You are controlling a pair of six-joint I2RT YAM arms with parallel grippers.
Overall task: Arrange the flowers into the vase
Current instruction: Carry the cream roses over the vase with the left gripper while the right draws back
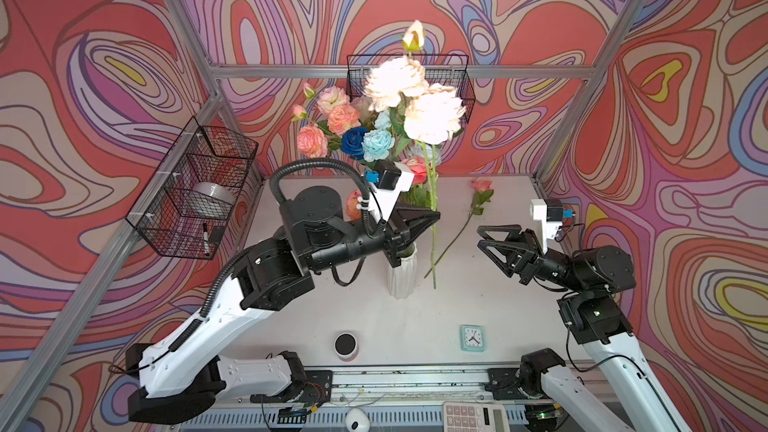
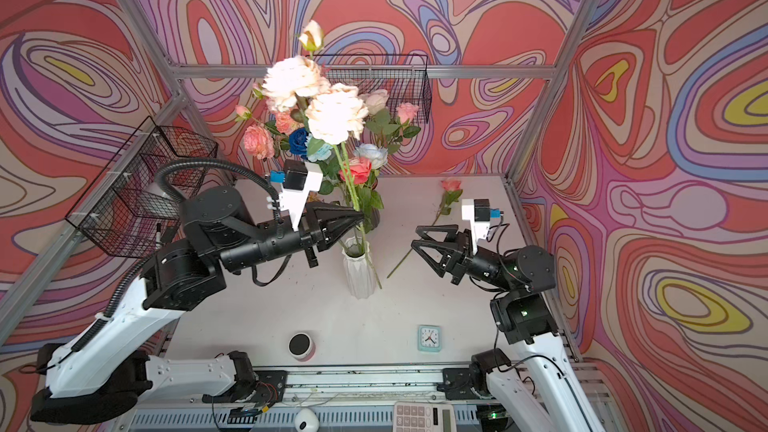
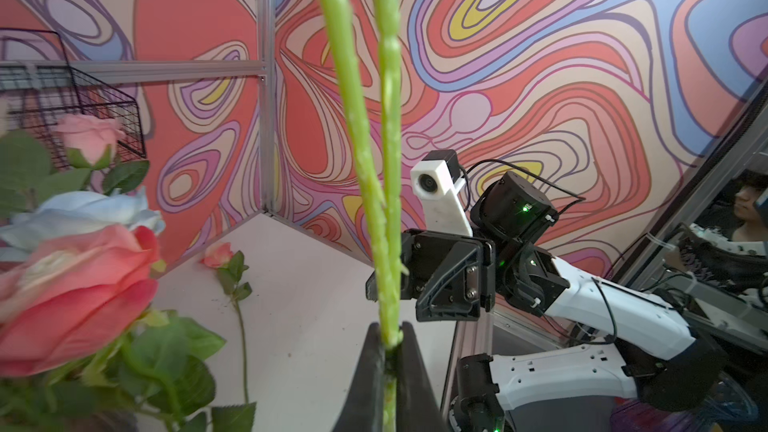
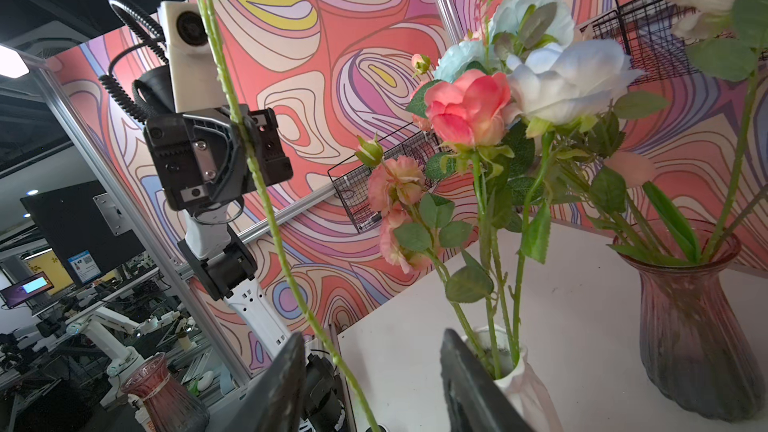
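Top views: in both, the left gripper [image 1: 436,215] has its fingers closed tight on the peony stem [image 1: 433,184], well below the two large cream heads. The stem hangs upright. Its cut end is outside the white vase [image 1: 401,280], just beside the vase's right wall; contact with the worktop [image 1: 415,317] cannot be told. The right gripper [image 1: 478,238] stands apart to the right, near the worktop's right edge, with its fingers partly open and holding nothing. A loose rose [image 1: 482,184] lies flat on the worktop, and its stem runs diagonally through the gap between the vase and the right gripper. A clock [image 1: 473,338] sits near the front edge. A wire basket [image 1: 195,189] juts in from the left wall.

Left wrist view: the fingers [image 3: 370,371] pinch the stem just below its fork. The right gripper [image 3: 415,280] shows behind it.

Right wrist view: its own fingers [image 4: 282,384] stand apart, and the stem shows beyond the gap between them. The white vase holds a pink rose [image 4: 469,110] and a pale blue rose [image 4: 569,76]. A glass vase [image 4: 690,326] with more flowers stands nearer the back wall.
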